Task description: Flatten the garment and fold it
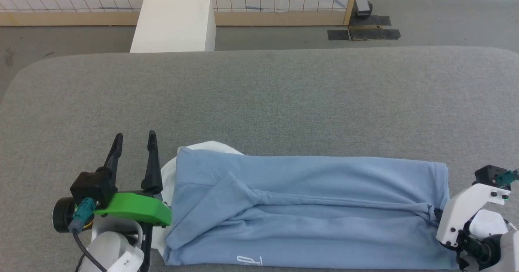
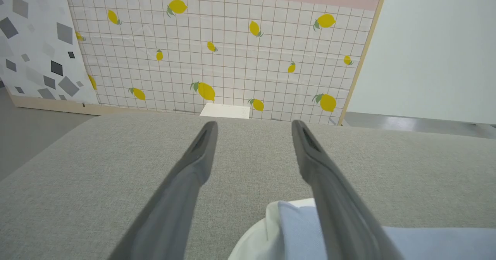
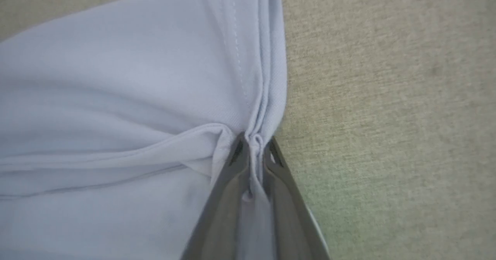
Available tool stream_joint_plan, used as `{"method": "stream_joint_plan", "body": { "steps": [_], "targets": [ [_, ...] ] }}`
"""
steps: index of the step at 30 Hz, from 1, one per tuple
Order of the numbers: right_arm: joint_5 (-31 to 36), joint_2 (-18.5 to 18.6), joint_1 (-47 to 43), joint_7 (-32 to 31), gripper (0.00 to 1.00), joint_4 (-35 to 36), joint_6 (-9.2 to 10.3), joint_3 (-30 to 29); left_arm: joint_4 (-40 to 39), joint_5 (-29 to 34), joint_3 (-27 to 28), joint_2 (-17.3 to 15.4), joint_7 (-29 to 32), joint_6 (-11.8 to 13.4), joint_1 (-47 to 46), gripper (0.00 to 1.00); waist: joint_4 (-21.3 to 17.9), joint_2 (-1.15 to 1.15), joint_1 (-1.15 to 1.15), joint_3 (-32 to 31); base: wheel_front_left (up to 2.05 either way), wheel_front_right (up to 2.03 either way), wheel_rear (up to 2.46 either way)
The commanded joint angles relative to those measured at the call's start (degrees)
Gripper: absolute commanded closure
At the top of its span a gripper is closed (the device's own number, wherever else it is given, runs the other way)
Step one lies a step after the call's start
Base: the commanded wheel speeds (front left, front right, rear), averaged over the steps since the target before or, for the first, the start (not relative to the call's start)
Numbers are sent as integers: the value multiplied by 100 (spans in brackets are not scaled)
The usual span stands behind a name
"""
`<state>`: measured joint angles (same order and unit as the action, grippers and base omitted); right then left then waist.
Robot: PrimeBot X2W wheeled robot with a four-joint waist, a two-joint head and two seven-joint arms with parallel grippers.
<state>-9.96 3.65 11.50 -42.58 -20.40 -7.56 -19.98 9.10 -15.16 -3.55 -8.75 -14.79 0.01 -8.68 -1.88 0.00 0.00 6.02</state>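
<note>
A light blue garment, a soft T-shirt, lay in a long creased band along the near edge of a grey woven surface; white fabric bulged at its left end, and a small white mark sat by its front edge; the right gripper was pinched tight on a bunched pleat of the stitched right hem; the left gripper stood spread wide, holding nothing, beside the white fabric; beyond stood a plain white box; farthest, a gridded wall panel printed with yellow lemons.
</note>
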Motion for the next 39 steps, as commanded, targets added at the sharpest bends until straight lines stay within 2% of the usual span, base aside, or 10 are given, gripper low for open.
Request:
{"method": "stream_joint_plan", "body": {
  "steps": [1,8,14,18,21,24,28,33,36,39],
  "targets": [
    [121,-71,-138,81,100,15,8,-32,31,78,51,44,-20,-45,-15,0,-1,0,0,-2,0,0,0],
    [1040,237,-107,735,100,281,8,-770,103,219,206,172,-20,-201,-30,0,8,0,0,-14,0,0,0],
    [1899,393,51,1428,100,166,8,-1533,135,310,305,257,-20,-308,-53,0,45,0,0,8,0,0,0],
    [2134,370,103,1601,100,101,8,-1725,156,361,364,308,-20,-356,-32,0,66,0,0,-15,0,0,0],
    [2150,351,35,1592,100,235,8,-1603,182,393,400,343,-20,-394,3,0,95,0,0,-67,0,0,0],
    [1981,303,-138,1342,100,633,8,-1235,207,419,428,365,-20,-433,46,0,121,0,0,-127,0,0,0],
    [1458,207,-537,560,100,1810,8,-430,231,455,470,381,-20,-478,104,0,139,0,0,-192,0,0,0],
    [744,130,-1052,-754,100,3919,8,980,278,503,470,408,-20,-529,111,0,193,0,0,-229,0,0,0],
    [535,278,-1097,-1112,100,4670,8,1828,296,520,453,427,-20,-550,89,0,239,0,0,-219,0,0,0],
    [384,451,-882,-1187,100,4956,8,2734,309,531,445,445,-20,-570,59,0,295,0,0,-186,0,0,0]
  ]
}}
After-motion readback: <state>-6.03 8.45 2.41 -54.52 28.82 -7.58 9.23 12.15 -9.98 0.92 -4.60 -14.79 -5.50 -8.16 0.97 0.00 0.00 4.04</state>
